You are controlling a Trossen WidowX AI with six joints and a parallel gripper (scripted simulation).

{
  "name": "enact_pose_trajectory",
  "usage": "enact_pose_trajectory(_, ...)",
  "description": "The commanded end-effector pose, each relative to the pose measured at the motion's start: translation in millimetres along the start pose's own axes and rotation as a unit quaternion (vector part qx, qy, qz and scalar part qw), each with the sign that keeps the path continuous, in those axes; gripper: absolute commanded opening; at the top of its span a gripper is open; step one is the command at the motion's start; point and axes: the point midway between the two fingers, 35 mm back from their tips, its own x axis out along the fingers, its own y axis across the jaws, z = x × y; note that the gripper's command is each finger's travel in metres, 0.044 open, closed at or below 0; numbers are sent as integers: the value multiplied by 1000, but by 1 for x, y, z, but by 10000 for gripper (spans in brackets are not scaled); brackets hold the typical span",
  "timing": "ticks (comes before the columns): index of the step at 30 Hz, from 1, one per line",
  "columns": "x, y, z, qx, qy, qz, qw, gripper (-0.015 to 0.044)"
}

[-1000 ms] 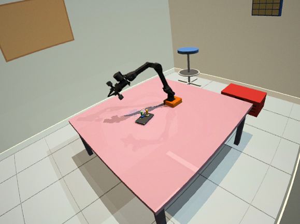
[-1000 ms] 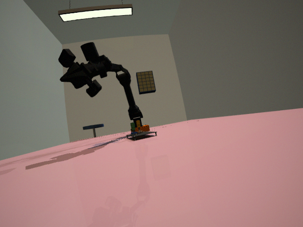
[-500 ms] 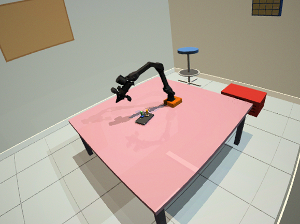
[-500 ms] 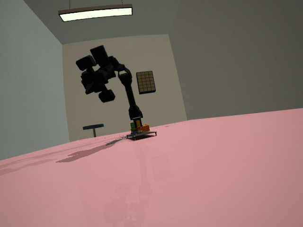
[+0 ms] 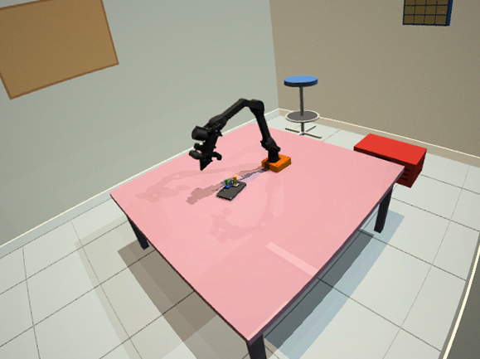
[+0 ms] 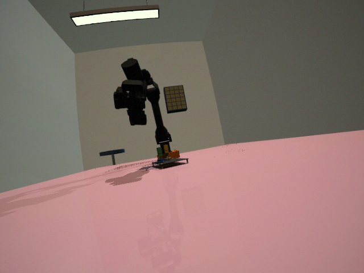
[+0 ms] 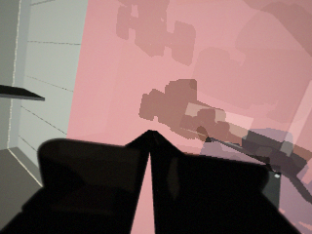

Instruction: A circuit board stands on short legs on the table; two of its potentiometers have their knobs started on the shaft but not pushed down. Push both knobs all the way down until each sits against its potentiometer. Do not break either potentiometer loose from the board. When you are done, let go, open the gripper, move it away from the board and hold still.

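Note:
The dark circuit board (image 5: 230, 192) (image 6: 173, 161) stands on short legs on the pink table (image 5: 285, 208) (image 6: 235, 205). A green knob (image 5: 226, 181) (image 6: 159, 151) stands above a blue potentiometer (image 5: 227, 186) (image 6: 161, 160). A yellow knob (image 5: 234, 179) (image 6: 166, 148) stands upright beside it. How far each knob is down its shaft is too small to tell. My gripper (image 5: 202, 167) (image 6: 137, 124) (image 7: 151, 135) is shut and empty, pointing down, high above the table and to the left of the board. In the wrist view its fingers hide most of the board.
The arm's orange base (image 5: 277, 163) (image 6: 174, 153) stands behind the board. Off the table are a blue stool (image 5: 300, 81) (image 6: 112, 152) and a red cabinet (image 5: 391, 148). The arm's shadow falls beside the board.

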Motion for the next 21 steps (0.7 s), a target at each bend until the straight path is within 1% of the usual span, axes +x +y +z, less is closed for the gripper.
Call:
enact_pose_trajectory(1, -5, -12, -14, -57, 20, -24, 998, 0)
enact_pose_trajectory(11, -17, -47, -48, -199, 78, -88, 973, 0)
enact_pose_trajectory(21, -35, -83, -76, -335, 145, -141, 921, 0)
